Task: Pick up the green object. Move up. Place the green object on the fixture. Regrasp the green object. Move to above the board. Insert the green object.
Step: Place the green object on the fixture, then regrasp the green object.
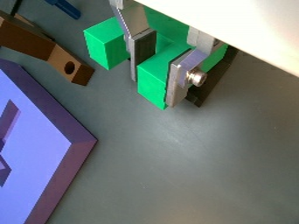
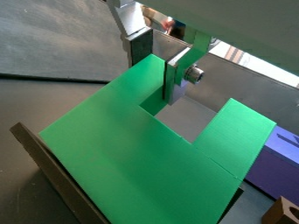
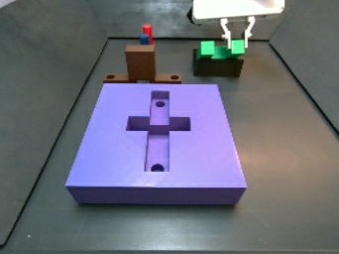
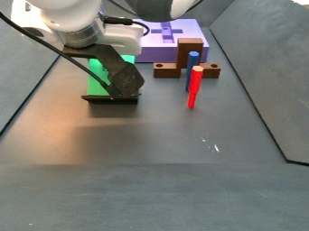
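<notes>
The green object (image 3: 216, 52) sits on the low dark fixture (image 3: 219, 68) at the far end of the floor, beyond the board (image 3: 159, 139). In both wrist views one green prong (image 1: 153, 86) lies between the silver fingers. My gripper (image 1: 153, 87) is shut on that prong, pads against both its sides. The other prong (image 1: 103, 44) stands free beside it. In a wrist view the broad green body (image 2: 128, 149) fills the foreground below the gripper (image 2: 152, 80). In a side view the gripper (image 4: 121, 86) hides most of the green object (image 4: 97, 77) on the fixture (image 4: 111, 98).
An upright brown block (image 3: 142, 62) with a red and a blue peg (image 3: 147, 34) behind it stands next to the board's far edge. In a side view the pegs (image 4: 193, 79) and brown block (image 4: 203, 71) are right of the fixture. Dark walls ring the floor.
</notes>
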You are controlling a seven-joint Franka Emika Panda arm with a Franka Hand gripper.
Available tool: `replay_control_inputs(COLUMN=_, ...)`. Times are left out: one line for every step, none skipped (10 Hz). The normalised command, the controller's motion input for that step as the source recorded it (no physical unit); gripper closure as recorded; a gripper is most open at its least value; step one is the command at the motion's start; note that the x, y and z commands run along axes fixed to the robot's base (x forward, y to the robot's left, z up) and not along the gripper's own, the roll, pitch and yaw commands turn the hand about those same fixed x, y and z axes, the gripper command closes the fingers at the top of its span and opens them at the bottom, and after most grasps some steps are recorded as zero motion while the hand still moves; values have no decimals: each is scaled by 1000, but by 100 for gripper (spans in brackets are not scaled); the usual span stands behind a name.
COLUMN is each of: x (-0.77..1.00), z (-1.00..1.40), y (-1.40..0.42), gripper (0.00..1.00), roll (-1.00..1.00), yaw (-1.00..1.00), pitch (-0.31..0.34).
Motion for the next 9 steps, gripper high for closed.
replay_control_inputs(x=0, z=0, y=0, gripper=0, roll=0, yaw=0, pitch=0)
replay_control_inputs(x=0, z=0, y=-46, gripper=0, roll=0, yaw=0, pitch=-17)
replay_control_inputs(x=203, z=403, y=-11, gripper=0, roll=-34, yaw=86, pitch=0)
replay_control_inputs(x=194, z=677, y=-31, gripper=0, roll=0, yaw=17, pitch=0)
replay_control_inputs(x=349, z=683, y=0, gripper=0, roll=66, yaw=26, pitch=0)
replay_control_inputs(x=134, z=440, y=0, gripper=0, roll=466, yaw=9, pitch=-97)
replay_control_inputs(x=6, z=323, y=-11, gripper=0, roll=780, yaw=11, pitch=-100)
replay_control_inputs(x=0, z=169, y=-83, gripper=0, roll=1000, yaw=0, pitch=-209)
replay_control_inputs(x=0, z=114, y=-97, gripper=0, roll=1000, yaw=0, pitch=-223)
